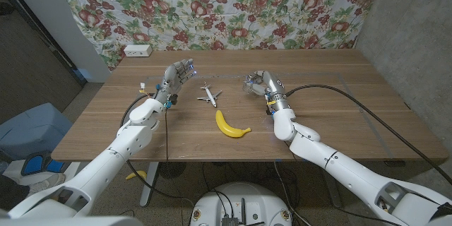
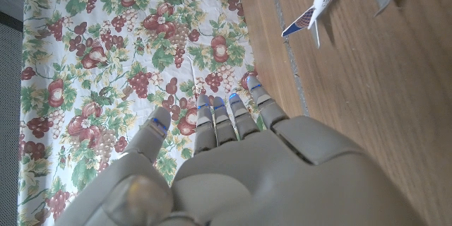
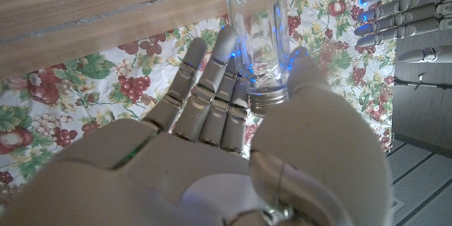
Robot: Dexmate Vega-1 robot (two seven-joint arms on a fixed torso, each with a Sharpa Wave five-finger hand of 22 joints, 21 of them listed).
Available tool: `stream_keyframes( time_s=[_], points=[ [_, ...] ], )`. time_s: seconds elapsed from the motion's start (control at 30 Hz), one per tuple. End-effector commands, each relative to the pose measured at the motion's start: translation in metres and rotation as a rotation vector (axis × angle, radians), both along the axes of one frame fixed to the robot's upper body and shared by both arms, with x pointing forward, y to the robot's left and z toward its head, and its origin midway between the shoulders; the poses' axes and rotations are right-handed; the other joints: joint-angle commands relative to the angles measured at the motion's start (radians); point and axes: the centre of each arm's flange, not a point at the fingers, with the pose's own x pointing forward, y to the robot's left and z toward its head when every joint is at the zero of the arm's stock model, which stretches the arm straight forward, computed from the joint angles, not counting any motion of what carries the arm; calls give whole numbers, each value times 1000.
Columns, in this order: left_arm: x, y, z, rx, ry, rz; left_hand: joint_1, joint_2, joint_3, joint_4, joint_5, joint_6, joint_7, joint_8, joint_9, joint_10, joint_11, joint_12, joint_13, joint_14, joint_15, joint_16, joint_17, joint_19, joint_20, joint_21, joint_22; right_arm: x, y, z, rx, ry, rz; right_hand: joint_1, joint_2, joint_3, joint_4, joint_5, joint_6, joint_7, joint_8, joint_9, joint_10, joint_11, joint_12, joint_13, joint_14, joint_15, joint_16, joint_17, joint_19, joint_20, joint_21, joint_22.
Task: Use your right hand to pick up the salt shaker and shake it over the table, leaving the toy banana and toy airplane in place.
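A clear glass salt shaker (image 3: 258,35) with a metal cap stands upright between the fingers and thumb of my right hand (image 3: 233,155), which grips it near the cap. In the head view my right hand (image 1: 258,83) is low over the table's middle, right of the toy airplane (image 1: 208,95). I cannot tell whether the shaker's base still touches the wood. The yellow toy banana (image 1: 232,126) lies nearer the front edge. My left hand (image 1: 180,70) is raised left of the airplane, its fingers apart and holding nothing. The airplane's tail (image 2: 311,18) lies to the right of my left hand (image 2: 233,169).
The wooden table (image 1: 339,120) has bare room on its right half. A white power strip (image 1: 138,51) lies at the back left edge. A floral cloth (image 1: 233,7) hangs behind the table. Black cables (image 1: 332,92) run along my right arm.
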Motion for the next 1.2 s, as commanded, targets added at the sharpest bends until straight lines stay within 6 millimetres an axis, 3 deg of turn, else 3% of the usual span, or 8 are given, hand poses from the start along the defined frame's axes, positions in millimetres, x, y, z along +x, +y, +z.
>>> stream_keyframes(
  time_s=[0.03,1.2],
  points=[
    [1,0,1,4,2,-2,-8,53,2,4,5,10,4,-1,6,6,-2,2,3,6,0,5,3,4,2,0,4,5,3,-4,-46,4,-41,120,115,102,0,2,75,-60,2,1,128,-122,-2,2,11,-39,-3,0,6,-112,-1,1],
    [0,-1,0,3,5,3,-12,52,6,6,5,12,4,-3,6,7,0,-2,4,9,-1,2,4,6,1,1,5,19,6,-16,-149,56,-146,127,111,96,-4,-5,75,-65,-8,-9,127,-126,-24,-22,17,-41,-17,-21,4,-109,-3,1]
  ],
)
